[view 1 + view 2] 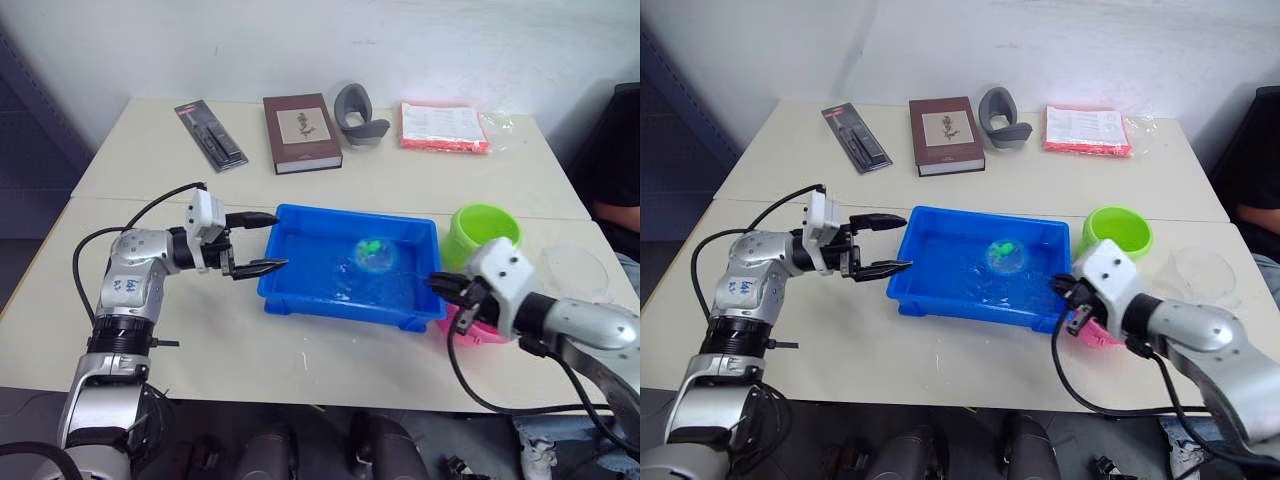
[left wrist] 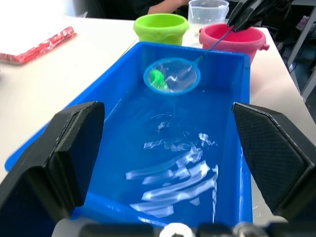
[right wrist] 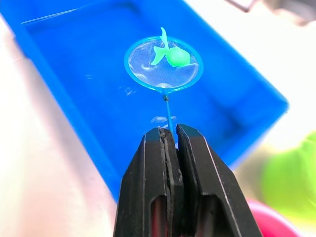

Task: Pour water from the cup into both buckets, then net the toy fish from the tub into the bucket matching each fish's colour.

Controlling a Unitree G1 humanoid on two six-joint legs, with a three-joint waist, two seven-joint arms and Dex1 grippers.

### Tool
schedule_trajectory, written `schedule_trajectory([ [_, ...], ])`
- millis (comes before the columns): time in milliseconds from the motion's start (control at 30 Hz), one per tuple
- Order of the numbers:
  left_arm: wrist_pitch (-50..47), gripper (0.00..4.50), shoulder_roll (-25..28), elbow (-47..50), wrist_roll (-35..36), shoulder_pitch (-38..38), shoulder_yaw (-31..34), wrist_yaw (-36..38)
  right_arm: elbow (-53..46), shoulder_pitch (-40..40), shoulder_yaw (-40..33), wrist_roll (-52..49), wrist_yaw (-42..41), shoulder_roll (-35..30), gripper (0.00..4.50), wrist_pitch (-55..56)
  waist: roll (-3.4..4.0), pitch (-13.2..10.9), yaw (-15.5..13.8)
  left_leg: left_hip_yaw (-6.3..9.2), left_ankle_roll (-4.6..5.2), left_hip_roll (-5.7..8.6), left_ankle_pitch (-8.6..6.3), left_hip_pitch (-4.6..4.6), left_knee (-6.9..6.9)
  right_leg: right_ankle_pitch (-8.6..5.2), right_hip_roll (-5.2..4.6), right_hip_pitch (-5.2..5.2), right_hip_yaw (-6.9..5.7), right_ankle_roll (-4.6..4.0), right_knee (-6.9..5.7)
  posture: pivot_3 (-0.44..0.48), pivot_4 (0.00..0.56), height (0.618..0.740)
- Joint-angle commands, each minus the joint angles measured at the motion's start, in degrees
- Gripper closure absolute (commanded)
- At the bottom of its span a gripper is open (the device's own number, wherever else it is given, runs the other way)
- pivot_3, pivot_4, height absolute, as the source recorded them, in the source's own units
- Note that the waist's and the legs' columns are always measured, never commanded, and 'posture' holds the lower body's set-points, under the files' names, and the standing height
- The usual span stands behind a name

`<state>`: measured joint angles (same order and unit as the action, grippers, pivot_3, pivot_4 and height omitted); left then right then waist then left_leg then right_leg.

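My right claw (image 3: 169,132) is clamped tight on the thin handle of a small round net (image 3: 163,64), held out ahead of it over the water-filled blue tub (image 1: 300,300); one green toy fish (image 3: 170,54) lies in the mesh. The pink bucket (image 2: 232,42) sits just behind this claw, the lime green bucket (image 1: 483,232) and clear cup (image 1: 1203,275) close beside. My left claw (image 1: 262,243) hangs wide open, empty, at the tub's opposite end above the surface (image 1: 180,330).
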<state>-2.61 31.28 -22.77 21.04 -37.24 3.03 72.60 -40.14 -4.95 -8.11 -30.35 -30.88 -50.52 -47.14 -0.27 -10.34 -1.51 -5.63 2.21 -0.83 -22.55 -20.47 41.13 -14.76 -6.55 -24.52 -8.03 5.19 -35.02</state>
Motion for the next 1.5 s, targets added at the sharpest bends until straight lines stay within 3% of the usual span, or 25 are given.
schedule_trajectory([
  [33,-0.5,0.06,-2.1,-0.8,1.3,-3.3,-0.8,1.4,-6.0,7.2,-12.8,0.3,-1.8,2.1,4.50,6.4,0.00,0.0,0.0,0.00,0.00,0.00,0.00,0.01,0.00,0.00,0.00,0.00,0.01,0.01,0.01,0.000,0.150,0.740],
  [267,2.9,0.06,-8.8,-8.1,0.2,-9.9,-2.1,0.5,-1.2,14.4,-29.1,3.3,-4.3,2.9,4.50,10.6,-0.01,0.0,-0.2,-0.02,0.01,0.03,0.01,0.03,0.00,0.01,0.03,0.03,0.04,0.02,0.00,0.000,0.150,0.740],
  [367,3.7,0.06,-11.0,-10.4,0.2,-11.8,-2.0,0.6,4.0,16.3,-31.7,7.9,-4.1,2.8,4.50,15.1,-0.02,0.0,-0.2,-0.04,0.05,0.10,0.02,0.04,-0.01,0.05,0.01,0.06,0.09,0.09,0.03,0.000,0.150,0.740],
  [533,4.6,0.06,-13.2,-12.1,0.3,-12.9,-1.8,0.4,12.6,20.1,-27.4,23.8,-1.0,-2.2,4.50,27.2,-0.02,0.0,0.0,-0.10,0.08,0.11,0.03,0.07,-0.04,0.06,0.01,0.05,0.14,0.11,0.04,0.000,0.150,0.740],
  [767,4.9,0.06,-14.9,-11.1,0.4,-12.0,-1.8,-0.2,20.7,18.4,-18.4,41.6,8.8,-5.4,4.50,41.0,0.00,0.0,0.3,-0.29,0.07,0.04,0.04,0.20,-0.13,0.06,0.05,0.03,0.31,0.11,-0.02,0.000,0.150,0.740],
  [900,5.1,0.06,-15.4,-10.8,0.4,-11.8,-1.6,-0.4,26.9,18.5,-13.7,54.9,14.8,-10.8,4.50,51.0,0.00,0.0,0.1,-0.29,0.06,0.07,0.05,0.18,-0.12,0.06,0.01,0.03,0.31,0.12,0.01,0.000,0.150,0.740],
  [1133,4.7,0.06,-15.9,-8.6,0.5,-10.4,-1.6,-1.4,34.9,19.2,-12.0,69.4,25.7,-16.2,4.50,64.7,0.00,0.0,0.1,-0.27,0.02,0.02,0.08,0.16,-0.13,0.07,0.05,0.04,0.29,0.13,0.06,0.000,0.150,0.740],
  [1333,4.2,0.06,-16.1,-7.9,0.7,-9.9,-1.8,-1.6,38.9,17.8,-12.5,72.6,29.0,-16.4,4.50,68.6,0.00,0.0,0.2,-0.28,0.01,0.02,0.09,0.15,-0.14,0.07,0.05,0.04,0.30,0.13,0.07,0.000,0.150,0.740],
  [1500,3.7,0.06,-16.0,-7.2,0.9,-9.7,-1.7,-1.7,39.1,16.5,-14.9,67.3,27.7,-14.2,4.50,69.8,0.00,0.0,0.2,-0.27,0.01,0.01,0.09,0.15,-0.14,0.07,0.05,0.04,0.31,0.13,0.07,0.000,0.150,0.740],
])
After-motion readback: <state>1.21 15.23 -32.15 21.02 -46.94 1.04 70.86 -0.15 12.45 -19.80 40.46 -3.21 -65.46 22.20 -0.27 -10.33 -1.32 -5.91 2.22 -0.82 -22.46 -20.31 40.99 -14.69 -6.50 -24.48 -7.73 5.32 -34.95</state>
